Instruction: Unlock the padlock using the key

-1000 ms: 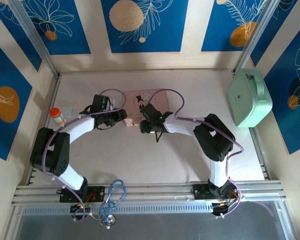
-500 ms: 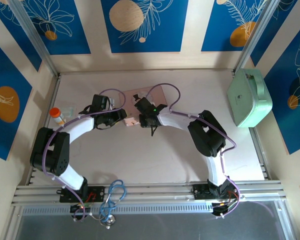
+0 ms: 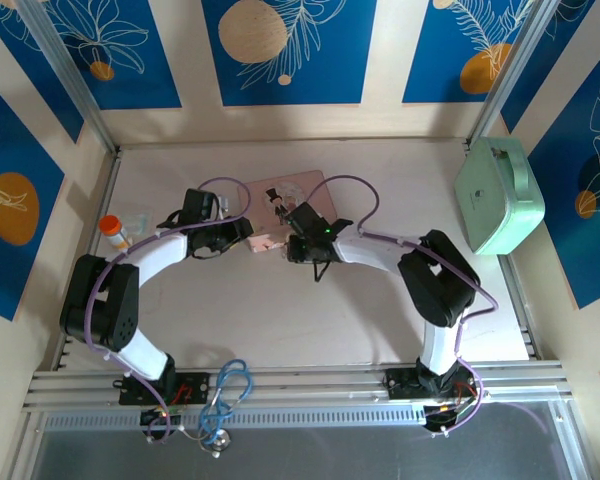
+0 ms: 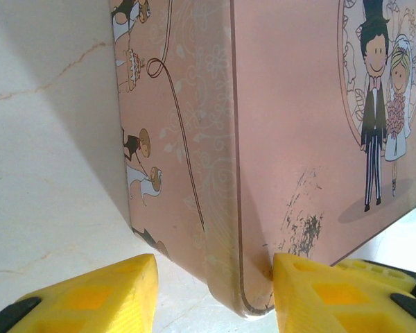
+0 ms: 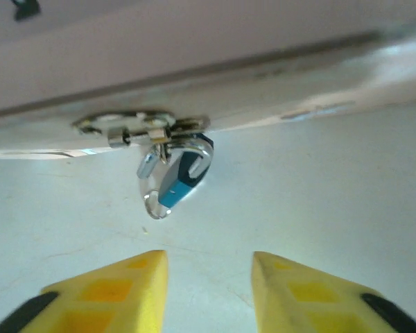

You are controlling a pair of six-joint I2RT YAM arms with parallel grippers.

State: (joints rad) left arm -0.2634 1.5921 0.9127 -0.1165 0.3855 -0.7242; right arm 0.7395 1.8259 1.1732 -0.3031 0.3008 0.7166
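- The right jaws stand spread, with nothing between their yellow fingertips (image 5: 104, 291). No key is pinched there, so I judge the unlocking itself has not begun.
- Just ahead of that gap, apart from both tips, is the tiny silvery-grey metal padlock with a blue part (image 5: 179, 172). It hangs from a silvery hasp (image 5: 135, 128) and looks closed, though the view is soft.
- A small metal ring (image 5: 152, 206) dangles at the padlock's lower end. Whether a key already sits in the lock I cannot tell.
- The left jaws are also spread, straddling a corner of the pink rectangular tin with the cartoon wedding couple (image 4: 298, 139).
- One left fingertip (image 4: 312, 284) is against or just beside that corner, and the other (image 4: 90, 298) is apart from it over the pale desk (image 4: 48, 173). This reads as bracing rather than pinching.
- Nearly everything appears left to do: get the key seated, turn it and free the shackle.
- The tin's edge hangs right above the padlock and leaves little room for the right jaws. The lock dangles loose and may swing away when touched.
- Well beyond the right jaws, on their outer side, stands a mint-green case with a handle (image 3: 500, 195). Outward of the left jaws lies an orange-capped tube (image 3: 111, 230). Neither is in the way.
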